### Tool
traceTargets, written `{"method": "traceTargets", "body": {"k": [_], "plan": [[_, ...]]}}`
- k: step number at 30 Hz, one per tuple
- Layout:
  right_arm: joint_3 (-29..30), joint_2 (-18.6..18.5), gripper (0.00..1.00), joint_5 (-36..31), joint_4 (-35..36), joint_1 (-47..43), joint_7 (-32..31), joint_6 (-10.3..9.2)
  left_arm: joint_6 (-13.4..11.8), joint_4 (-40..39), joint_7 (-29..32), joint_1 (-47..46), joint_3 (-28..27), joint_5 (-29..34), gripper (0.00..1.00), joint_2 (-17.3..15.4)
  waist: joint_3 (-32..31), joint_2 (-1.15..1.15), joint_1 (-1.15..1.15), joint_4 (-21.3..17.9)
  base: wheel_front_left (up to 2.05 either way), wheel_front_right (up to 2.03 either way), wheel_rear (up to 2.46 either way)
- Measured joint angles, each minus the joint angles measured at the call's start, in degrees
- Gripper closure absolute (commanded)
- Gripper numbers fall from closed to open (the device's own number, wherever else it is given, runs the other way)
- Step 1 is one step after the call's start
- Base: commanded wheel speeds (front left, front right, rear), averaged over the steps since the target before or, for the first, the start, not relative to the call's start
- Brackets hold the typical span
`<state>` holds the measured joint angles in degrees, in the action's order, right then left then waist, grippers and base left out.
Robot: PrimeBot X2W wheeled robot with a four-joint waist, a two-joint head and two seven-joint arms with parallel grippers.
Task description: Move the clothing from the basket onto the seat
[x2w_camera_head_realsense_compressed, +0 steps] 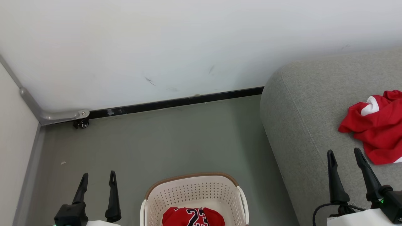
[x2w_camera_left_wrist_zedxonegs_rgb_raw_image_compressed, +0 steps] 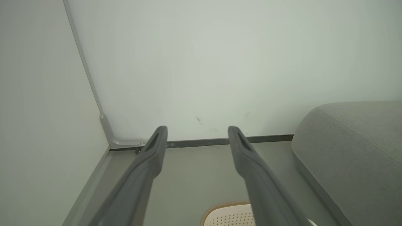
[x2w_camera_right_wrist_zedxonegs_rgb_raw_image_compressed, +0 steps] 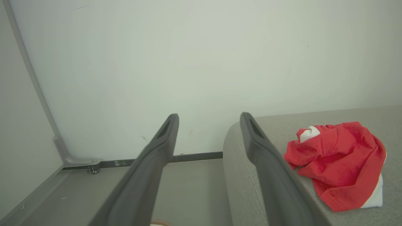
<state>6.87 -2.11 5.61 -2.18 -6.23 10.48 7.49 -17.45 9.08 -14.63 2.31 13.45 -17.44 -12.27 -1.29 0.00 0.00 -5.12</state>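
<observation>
In the head view, the cream-white perforated plastic laundry basket (x2w_camera_head_realsense_compressed: 191,176) with a brown rim is standing on the grey-green floor (x2w_camera_head_realsense_compressed: 172,141) at the bottom centre. A bright red jersey (x2w_camera_head_realsense_compressed: 193,217) with a black-and-white number 23 is lying inside it. To the right, the large grey woven-fabric seat (x2w_camera_head_realsense_compressed: 301,110) is bearing a second crumpled red garment (x2w_camera_head_realsense_compressed: 377,128) with white trim, well apart from the basket. The left gripper (x2w_camera_head_realsense_compressed: 98,175) is hovering over the floor just left of the basket, its two dark fingers spread and holding nothing. The right gripper (x2w_camera_head_realsense_compressed: 344,153) is hanging over the seat's near part, close to the crumpled garment, jaws likewise parted and empty. A black baseboard (x2w_camera_head_realsense_compressed: 176,102) is running along the foot of the white wall (x2w_camera_head_realsense_compressed: 157,47), with a small caster wheel (x2w_camera_head_realsense_compressed: 82,124) sitting in the corner.

In the left wrist view, the left gripper (x2w_camera_left_wrist_zedxonegs_rgb_raw_image_compressed: 198,131) is pointing at the wall with fingers wide apart and nothing between them. A curve of the basket's brown rim (x2w_camera_left_wrist_zedxonegs_rgb_raw_image_compressed: 226,205) is showing below them, and the seat (x2w_camera_left_wrist_zedxonegs_rgb_raw_image_compressed: 351,147) is lying to the right.

In the right wrist view, the right gripper (x2w_camera_right_wrist_zedxonegs_rgb_raw_image_compressed: 209,117) is standing released and bare. The red garment (x2w_camera_right_wrist_zedxonegs_rgb_raw_image_compressed: 339,160) is resting on the seat (x2w_camera_right_wrist_zedxonegs_rgb_raw_image_compressed: 345,116) to the right of the fingers, not touching them.
</observation>
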Motion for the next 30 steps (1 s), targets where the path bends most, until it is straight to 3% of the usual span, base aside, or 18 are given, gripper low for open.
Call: {"method": "traceTargets", "body": {"k": [30], "plan": [[-0.41, 0.00, 0.00, 0.00, 3.19, -0.78, -2.00, 0.00, 0.40, -2.03, 0.00, 0.93, -0.15, 0.79, 0.00, -0.45, 2.82, 0.00, 0.00, 0.65, 0.00, 0.00, 0.00]]}}
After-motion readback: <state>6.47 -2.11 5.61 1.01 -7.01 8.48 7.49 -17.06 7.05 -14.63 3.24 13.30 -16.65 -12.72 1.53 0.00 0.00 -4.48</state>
